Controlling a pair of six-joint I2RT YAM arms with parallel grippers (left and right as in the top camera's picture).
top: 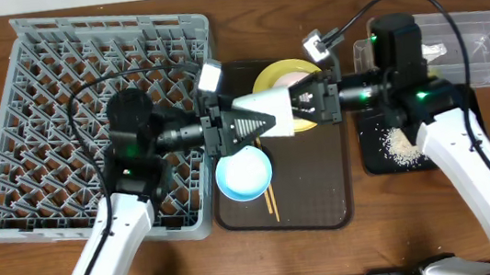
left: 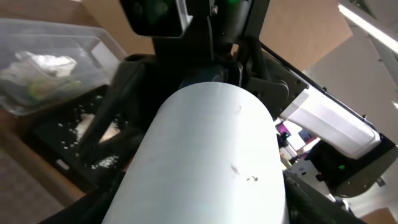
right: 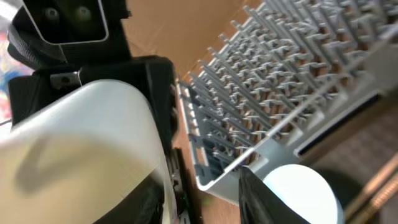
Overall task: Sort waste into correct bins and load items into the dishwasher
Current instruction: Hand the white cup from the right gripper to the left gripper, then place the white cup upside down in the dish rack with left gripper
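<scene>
My left gripper is shut on the white cup and holds it on its side above the brown serving tray. The cup fills the lower middle of the left wrist view. My right gripper faces the cup's rim with its jaws open; the cup lies against its left finger. The light blue bowl and the chopsticks rest on the serving tray. The yellow plate is behind the grippers. The grey dish rack is on the left. The white cup is in view.
The clear tub at the back right holds the white napkin and a green scrap. The black tray beside the serving tray holds pale grains. Both arms meet near the table's middle.
</scene>
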